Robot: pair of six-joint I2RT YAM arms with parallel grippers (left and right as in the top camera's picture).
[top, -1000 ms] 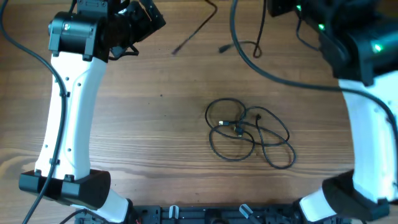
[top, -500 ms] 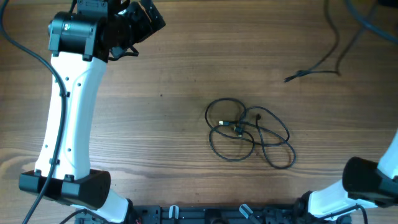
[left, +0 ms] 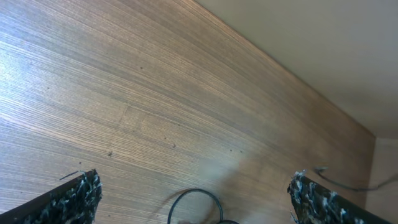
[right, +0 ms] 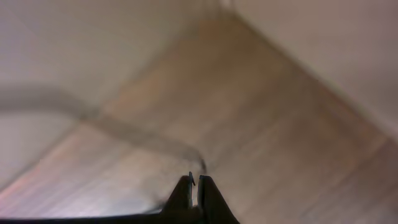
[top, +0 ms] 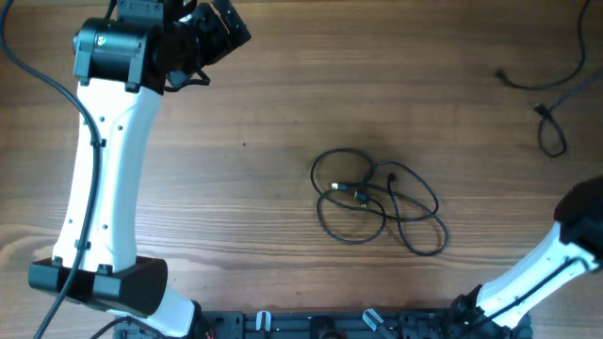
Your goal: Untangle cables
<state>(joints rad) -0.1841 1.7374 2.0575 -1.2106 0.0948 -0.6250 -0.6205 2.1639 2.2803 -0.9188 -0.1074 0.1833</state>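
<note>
The cables (top: 377,202) are seen in the overhead view as a small knot of thin black loops, lying flat slightly toward 4 o'clock from the middle of the table (top: 245,188). A loose strand (top: 542,113) lies well apart from them at 2 o'clock, near the table's edge.

The cords are judged to be very light, limp and smooth-sheathed. They would be expected to slide over the wood when tugged and to drag the whole knot along unless it is pinned. Little to grip is offered by so thin a cord lying flat. Hold is best taken on an outer loop: the round one at 10 o'clock of the bundle or the long one at 5 o'clock. The crossing in the middle, where a small pale plug end sits, is best avoided (plugs are likely to snag in a loop).

The left gripper (left: 193,183) is held high at 11 o'clock with its fingers spread wide and nothing between them. The right gripper (right: 196,185) is out of the overhead frame. In its own blurred view the fingers are pressed nearly together, apparently pinched on the loose strand, taken to be the dark streak trailing from their tips toward 10 o'clock.

The surface is bare, fine-grained wood, level and unobstructed around the bundle. A pale wall is seen beyond its far edge.
</note>
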